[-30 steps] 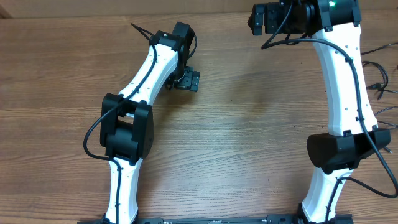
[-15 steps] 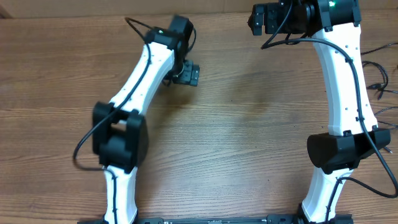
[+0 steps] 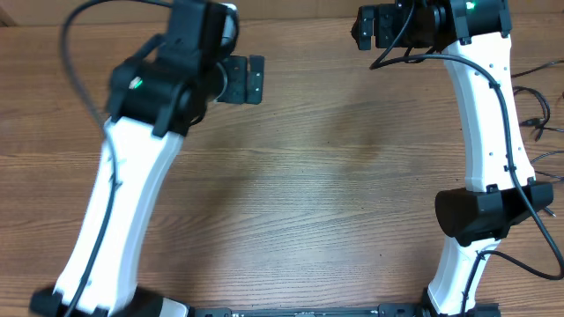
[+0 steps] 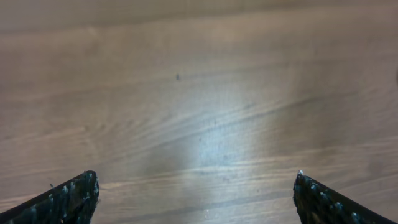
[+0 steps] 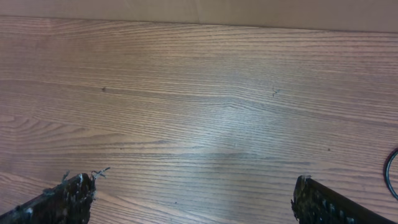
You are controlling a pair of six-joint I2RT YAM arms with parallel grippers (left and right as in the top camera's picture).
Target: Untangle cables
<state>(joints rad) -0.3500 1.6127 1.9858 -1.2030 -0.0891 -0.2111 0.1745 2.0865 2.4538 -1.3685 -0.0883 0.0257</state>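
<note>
The cables point(image 3: 534, 107) are thin black cords with small plug ends, lying loose at the table's far right edge in the overhead view. A short black arc of cable point(image 5: 392, 167) shows at the right border of the right wrist view. My left gripper point(image 3: 249, 79) point(image 4: 194, 188) hangs high over the back left of the table, open, with only bare wood between its fingers. Open and empty too, my right gripper point(image 3: 363, 28) point(image 5: 193, 185) is at the back centre, facing left. Both grippers are well apart from the cables.
The wooden table point(image 3: 335, 194) fills the view, with its back edge point(image 3: 300, 18) just beyond both grippers. The right arm's own thicker black cable point(image 3: 493, 97) runs down its white link. The raised left arm point(image 3: 132, 176) covers much of the left side.
The left arm has lifted and swung up toward the camera, carrying its open gripper back and slightly left. The right arm has not moved.
</note>
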